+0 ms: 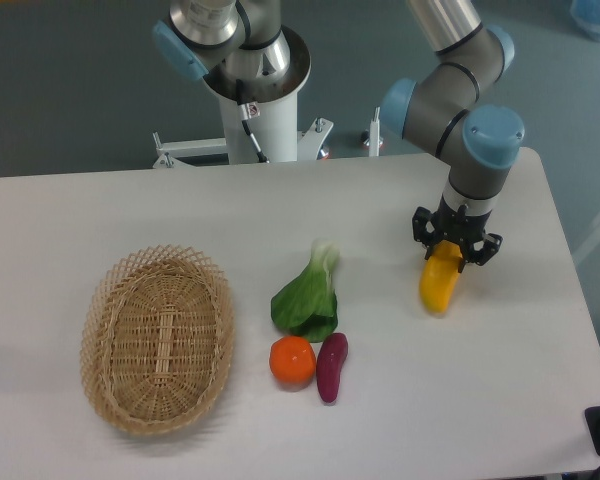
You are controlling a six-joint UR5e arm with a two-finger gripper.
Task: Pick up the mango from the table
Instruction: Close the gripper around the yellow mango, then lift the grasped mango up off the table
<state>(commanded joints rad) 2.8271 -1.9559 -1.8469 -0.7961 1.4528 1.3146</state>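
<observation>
Yellow mango (439, 285) on table (130, 210) | gripper (456, 247) vertical, clamped on mango's top end

Even, bright overhead light washing over white table (130, 210). Soft, faint shadows lying close under basket (158, 340) and vegetables. No harsh glare showing. Focus holding sharp across frame; slight softness creeping in at corners.

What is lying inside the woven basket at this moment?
Nothing shows inside the basket; only its woven bottom is seen. Its near wall hides a thin strip of the floor.
</observation>
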